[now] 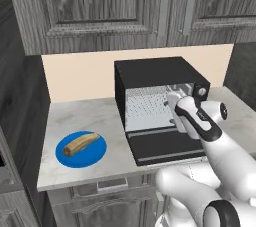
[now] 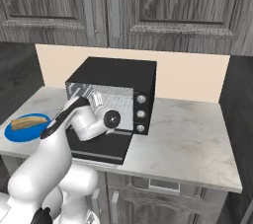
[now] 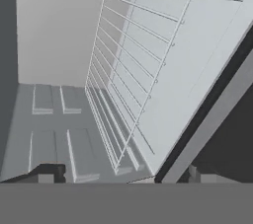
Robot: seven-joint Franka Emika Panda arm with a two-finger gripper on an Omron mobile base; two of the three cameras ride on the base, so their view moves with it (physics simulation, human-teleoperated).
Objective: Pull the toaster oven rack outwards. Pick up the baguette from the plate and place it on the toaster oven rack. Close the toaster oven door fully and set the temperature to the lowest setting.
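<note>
The toaster oven [image 1: 160,106] stands on the counter [image 1: 75,116] with the toaster oven door [image 1: 165,148] dropped flat toward the robot. The gripper [image 3: 126,173] reaches into the cavity mouth, above the door. In the hand view the toaster oven rack [image 3: 133,80] fills the centre and runs from 6 o'clock up toward 1 o'clock, its thin bars crossing that axis; the view is rolled, so the rack reads as tilted though it probably lies level in the cavity. The two finger tips [image 3: 49,173] stand apart, with the near corner of the rack between them and nothing clamped.

The step in hand appears to be the first, pulling the rack outwards. The next move seems to call for closing on the front bar, then drawing straight back over the door.

In the left base view the baguette [image 1: 80,143] lies on the plate [image 1: 97,153] at 9 o'clock from the oven, well apart from it. Its long axis runs from 8 o'clock to 2 o'clock.
</note>
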